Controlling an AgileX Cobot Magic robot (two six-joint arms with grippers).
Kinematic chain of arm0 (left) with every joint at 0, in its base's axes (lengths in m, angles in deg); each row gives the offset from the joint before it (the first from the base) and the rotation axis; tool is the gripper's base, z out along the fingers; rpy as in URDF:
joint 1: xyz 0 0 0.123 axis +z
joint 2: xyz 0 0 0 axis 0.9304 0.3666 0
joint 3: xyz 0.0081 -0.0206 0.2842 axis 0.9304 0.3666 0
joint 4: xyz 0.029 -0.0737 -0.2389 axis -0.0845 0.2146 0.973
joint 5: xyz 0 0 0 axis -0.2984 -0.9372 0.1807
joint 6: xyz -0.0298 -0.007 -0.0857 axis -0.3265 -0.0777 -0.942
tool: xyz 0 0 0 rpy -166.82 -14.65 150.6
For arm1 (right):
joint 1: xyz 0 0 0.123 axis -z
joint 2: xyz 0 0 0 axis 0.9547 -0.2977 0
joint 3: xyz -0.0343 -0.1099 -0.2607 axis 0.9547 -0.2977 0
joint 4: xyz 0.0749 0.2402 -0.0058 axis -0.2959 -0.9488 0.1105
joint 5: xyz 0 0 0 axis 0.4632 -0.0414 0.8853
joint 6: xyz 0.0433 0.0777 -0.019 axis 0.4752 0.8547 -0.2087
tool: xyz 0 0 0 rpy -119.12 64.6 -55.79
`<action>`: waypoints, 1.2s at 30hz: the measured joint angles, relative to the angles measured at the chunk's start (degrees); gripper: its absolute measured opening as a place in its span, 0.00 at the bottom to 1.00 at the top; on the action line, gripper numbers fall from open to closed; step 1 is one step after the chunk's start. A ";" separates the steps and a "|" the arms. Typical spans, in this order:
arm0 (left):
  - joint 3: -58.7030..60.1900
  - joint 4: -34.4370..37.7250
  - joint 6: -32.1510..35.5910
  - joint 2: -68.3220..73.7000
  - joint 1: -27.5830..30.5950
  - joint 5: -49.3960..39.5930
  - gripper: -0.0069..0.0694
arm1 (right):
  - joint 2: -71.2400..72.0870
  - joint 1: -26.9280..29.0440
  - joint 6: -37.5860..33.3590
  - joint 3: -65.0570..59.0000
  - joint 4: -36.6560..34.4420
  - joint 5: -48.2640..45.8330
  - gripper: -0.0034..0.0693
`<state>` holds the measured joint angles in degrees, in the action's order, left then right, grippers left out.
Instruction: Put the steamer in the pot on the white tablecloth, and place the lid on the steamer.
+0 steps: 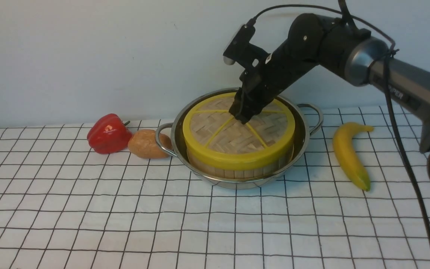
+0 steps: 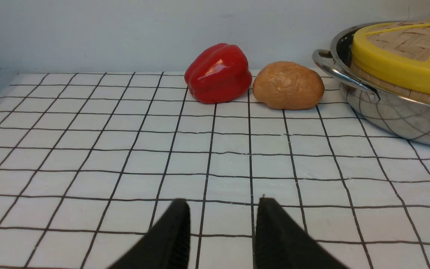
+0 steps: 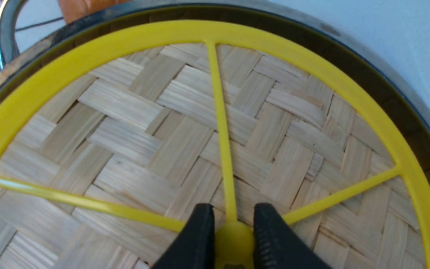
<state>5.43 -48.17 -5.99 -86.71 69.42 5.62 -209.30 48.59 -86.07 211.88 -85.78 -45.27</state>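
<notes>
The pot (image 1: 306,131) stands on the white tablecloth (image 1: 162,209) at the back centre. The steamer (image 1: 233,172) sits inside it, with only its slatted wall showing. The lid (image 1: 237,138) lies flat on top of the steamer and hides what is inside. My right gripper (image 1: 242,117) reaches down onto the lid's centre. In the right wrist view the gripper (image 3: 233,210) is shut on the yellow knob (image 3: 233,239), above the woven lid (image 3: 144,142). My left gripper (image 2: 222,201) is open and empty, low over the cloth, with the pot (image 2: 386,112) off to one side.
A red pepper (image 1: 108,133) and a brown potato (image 1: 147,144) lie just left of the pot's left handle. A banana (image 1: 349,155) lies right of the pot. A plain wall runs close behind the table.
</notes>
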 joint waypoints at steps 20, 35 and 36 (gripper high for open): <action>0.00 0.00 0.00 0.00 0.00 0.00 0.41 | 14.07 0.38 9.94 0.42 14.05 9.60 0.75; 0.00 0.00 0.00 0.00 0.00 0.00 0.41 | 26.26 0.38 29.50 -0.04 17.40 16.58 0.31; 0.00 0.00 0.00 0.00 0.00 0.00 0.41 | 27.54 0.38 31.33 -0.04 17.40 17.11 0.26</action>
<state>5.43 -48.17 -5.99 -86.71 69.42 5.62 -181.77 48.97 -54.74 211.85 -68.37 -28.15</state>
